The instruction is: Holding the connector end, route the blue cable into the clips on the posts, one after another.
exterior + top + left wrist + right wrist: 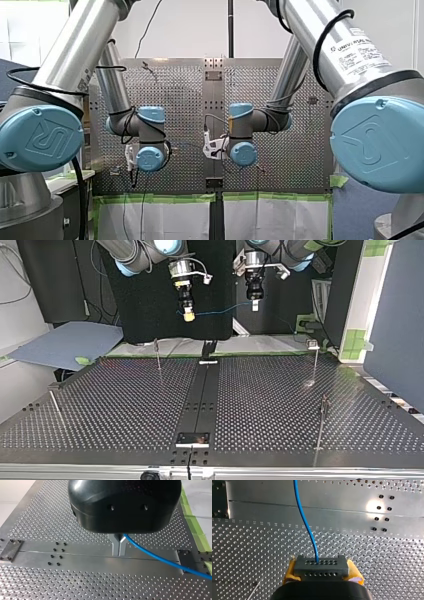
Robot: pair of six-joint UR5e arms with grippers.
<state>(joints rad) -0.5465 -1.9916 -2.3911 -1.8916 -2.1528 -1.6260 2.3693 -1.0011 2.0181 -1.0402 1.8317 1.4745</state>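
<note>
Holding cable point(216, 311) level between the two: connector point(321, 566) clamped in right end effector point(188, 316), cable pinched in left end effector point(119, 551); both pointed down.

A grey-blue sheet point(70, 342) lies beside a black backdrop point(145, 315).

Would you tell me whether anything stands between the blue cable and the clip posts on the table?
Nothing visible does. The blue cable runs from the connector in my right gripper to my left gripper; only open air separates it from the nearest post.
</note>
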